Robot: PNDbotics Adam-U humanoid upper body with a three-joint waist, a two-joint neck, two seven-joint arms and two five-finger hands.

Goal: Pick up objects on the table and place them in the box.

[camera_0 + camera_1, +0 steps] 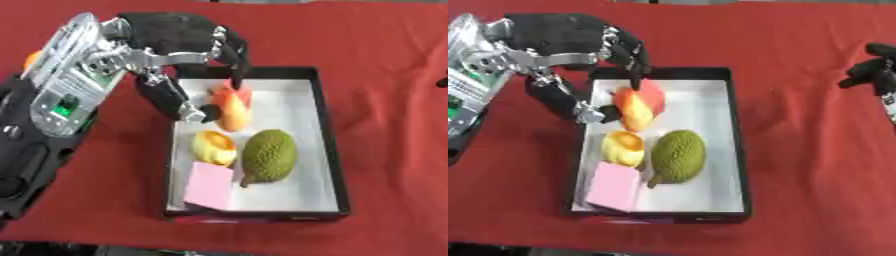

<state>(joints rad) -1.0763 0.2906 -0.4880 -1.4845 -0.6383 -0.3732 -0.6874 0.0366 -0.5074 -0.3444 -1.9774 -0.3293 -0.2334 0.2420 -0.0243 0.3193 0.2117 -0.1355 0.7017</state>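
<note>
Left hand [179, 47] pinching orange-red fruit [231, 106] inside box [325, 125] far-left corner; right hand at right edge.

Bright even light, soft blur throughout, faint shadows

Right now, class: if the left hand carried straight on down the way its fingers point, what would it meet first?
Probably the far side wall of the box or the table beyond, since the left hand points nearly sideways above the box floor; depth is unclear.
</note>
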